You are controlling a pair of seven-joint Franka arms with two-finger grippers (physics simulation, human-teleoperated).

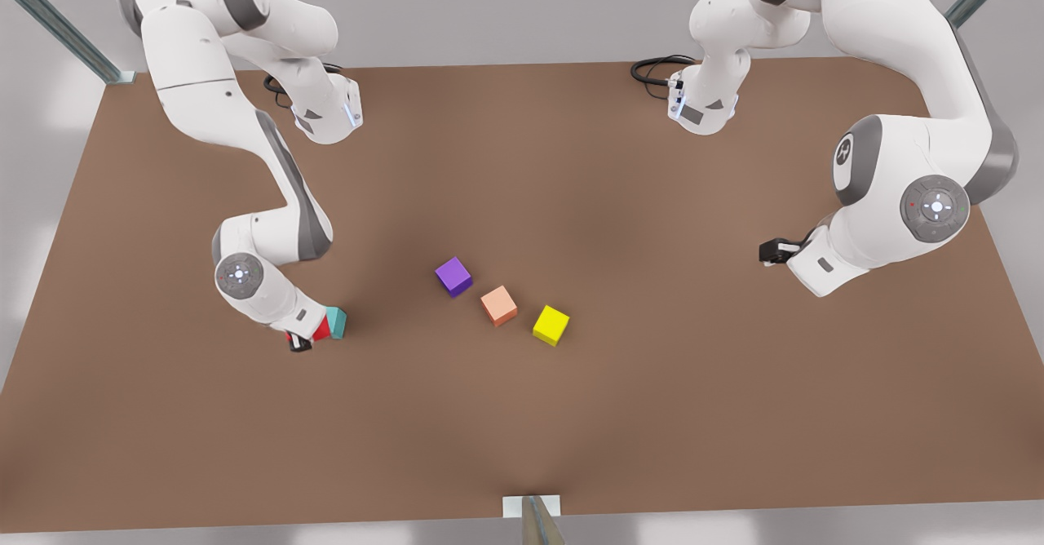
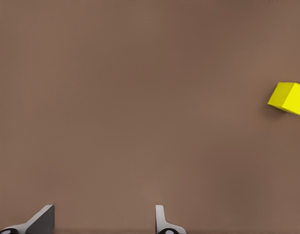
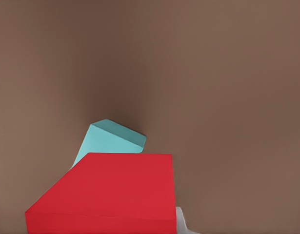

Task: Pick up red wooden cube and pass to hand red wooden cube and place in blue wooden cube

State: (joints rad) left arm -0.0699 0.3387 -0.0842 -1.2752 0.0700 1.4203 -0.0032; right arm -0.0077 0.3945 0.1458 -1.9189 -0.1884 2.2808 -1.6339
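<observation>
The red wooden cube (image 1: 320, 330) sits between the fingers of my right gripper (image 1: 306, 338), low over the table at the front view's left. That gripper is shut on it. In the right wrist view the red wooden cube (image 3: 110, 192) looms close, with one pale fingertip (image 3: 183, 222) beside it. The blue wooden cube (image 1: 338, 321), teal in colour, lies right beside the red one, and its top (image 3: 110, 139) peeks out behind it. Whether the two touch I cannot tell. My left gripper (image 1: 771, 251) waits open at the front view's right, its fingers (image 2: 42, 220) wide apart over bare table.
A purple cube (image 1: 453, 276), a salmon-orange cube (image 1: 498, 305) and a yellow cube (image 1: 551, 325) lie in a slanted row mid-table. The yellow cube (image 2: 288, 97) appears off to one side in the left wrist view. The brown table (image 1: 652, 414) stretches wide around them.
</observation>
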